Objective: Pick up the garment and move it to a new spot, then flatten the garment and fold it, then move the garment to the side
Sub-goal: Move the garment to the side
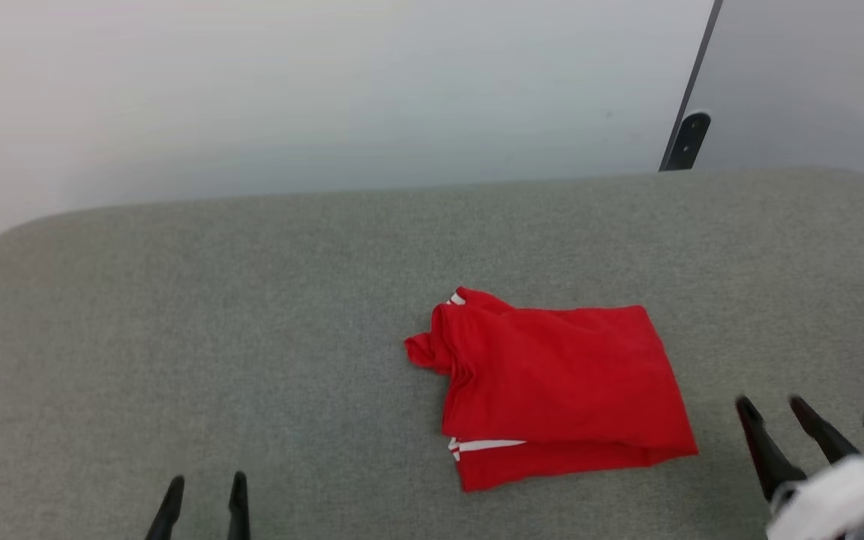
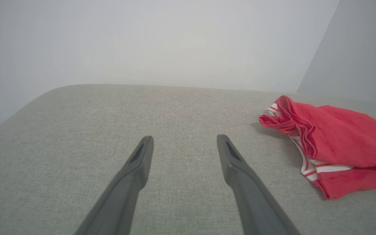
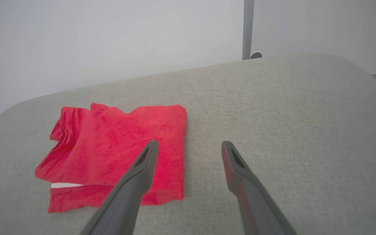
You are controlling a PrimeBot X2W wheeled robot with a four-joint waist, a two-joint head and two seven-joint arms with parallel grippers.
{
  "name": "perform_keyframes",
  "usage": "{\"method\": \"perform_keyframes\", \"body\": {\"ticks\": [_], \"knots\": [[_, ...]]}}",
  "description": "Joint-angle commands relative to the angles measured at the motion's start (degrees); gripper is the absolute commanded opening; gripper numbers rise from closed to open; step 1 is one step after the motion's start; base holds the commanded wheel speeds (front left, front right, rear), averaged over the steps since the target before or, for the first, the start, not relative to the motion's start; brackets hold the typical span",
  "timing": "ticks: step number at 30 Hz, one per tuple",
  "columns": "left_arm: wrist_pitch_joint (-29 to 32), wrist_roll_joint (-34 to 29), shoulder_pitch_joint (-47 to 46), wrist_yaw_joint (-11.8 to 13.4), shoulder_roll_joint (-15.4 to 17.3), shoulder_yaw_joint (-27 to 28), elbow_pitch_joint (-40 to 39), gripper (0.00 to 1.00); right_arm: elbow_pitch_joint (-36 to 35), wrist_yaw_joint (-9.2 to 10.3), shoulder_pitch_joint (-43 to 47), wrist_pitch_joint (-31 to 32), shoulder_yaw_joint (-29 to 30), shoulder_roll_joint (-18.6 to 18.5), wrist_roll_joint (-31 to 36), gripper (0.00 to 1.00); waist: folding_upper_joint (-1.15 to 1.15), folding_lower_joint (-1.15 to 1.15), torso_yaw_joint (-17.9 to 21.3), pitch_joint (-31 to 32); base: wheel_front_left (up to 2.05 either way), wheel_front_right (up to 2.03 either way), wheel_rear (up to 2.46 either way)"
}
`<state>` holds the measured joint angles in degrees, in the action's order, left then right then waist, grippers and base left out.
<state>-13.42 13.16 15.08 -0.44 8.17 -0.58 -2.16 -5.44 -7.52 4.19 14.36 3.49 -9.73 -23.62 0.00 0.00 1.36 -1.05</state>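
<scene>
Garment, place: I see the garment (image 1: 552,382) lying on the grey worktop (image 1: 177,300), a little to my right of the middle and nearer the front edge than the back.
Garment, shape: it is folded into a rough rectangle, plain red on top, with no lettering showing.
Garment, long axis: it runs left to right across the head view, the right end sitting slightly higher in the frame.
Garment, which way it points: the bunched, rumpled end faces my left; the straighter folded edge faces my right.
Garment, trim: white strips peek out at the left end, one at the far corner and one along the near edge.
Left claw (image 1: 207,487): it is at the lower left, well apart from the garment, with its fingers spread wide and nothing between them.
Right claw (image 1: 777,427): it is just beside the garment's right edge, with its fingers also wide apart and holding nothing.
Right wrist view: the inner finger crosses in front of the garment's near corner; I cannot tell whether it touches.
Background: a pale wall (image 1: 327,90) stands behind the worktop.
</scene>
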Motion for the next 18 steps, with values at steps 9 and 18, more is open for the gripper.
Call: {"method": "perform_keyframes", "body": {"ticks": [9, 18], "knots": [[-0.83, -0.26, -5.54, -0.39, -0.4, -1.48, 1.54, 1.0, 15.53, 0.08, -19.63, 16.79, -9.98, -6.71, -2.54, 1.0, 0.0, 0.0, -3.18, -6.4, 0.0, 0.0, 0.0], [-1.62, 0.12, -10.51, -1.13, -1.39, -2.21, 4.37, 1.0, 29.39, 0.08, -31.95, 29.07, -19.0, -10.47, -4.88, 1.0, 0.0, 0.0, -7.23, -10.49, 0.0, 0.0, 0.0]]}}
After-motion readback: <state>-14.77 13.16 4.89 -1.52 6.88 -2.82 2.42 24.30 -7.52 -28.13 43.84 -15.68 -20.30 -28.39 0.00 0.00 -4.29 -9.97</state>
